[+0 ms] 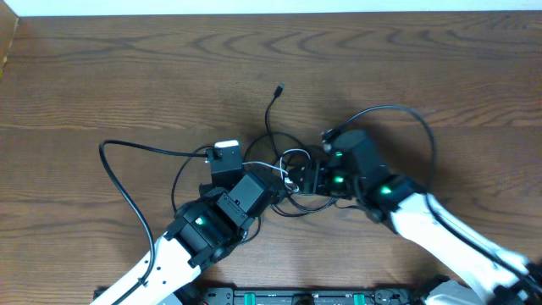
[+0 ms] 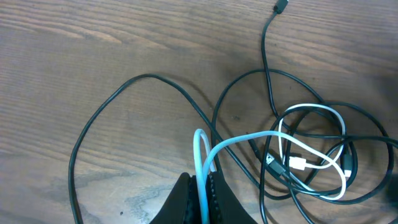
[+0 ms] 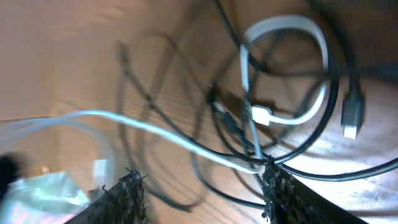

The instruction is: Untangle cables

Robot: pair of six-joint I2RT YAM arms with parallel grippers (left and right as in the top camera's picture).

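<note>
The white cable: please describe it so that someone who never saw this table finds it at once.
On the wooden table, look at the knot of cords near its middle. The white cable loops inside that knot, with one strand running into the left gripper. It is the only pale cord; the black cables around it are dark.

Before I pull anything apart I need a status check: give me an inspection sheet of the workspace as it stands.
Surface: brown wooden table.
Job's things: white cable and black cables tangled together mid-table; one black plug end lies free beyond the tangle.
Clutter: nothing seen.
Grippers: left pincer shut on the white cable; right pincer open, straddling tangle strands.
Cables: thick black arm wiring loops beside each arm.
Surroundings: pale strip beyond the table's far edge.
</note>
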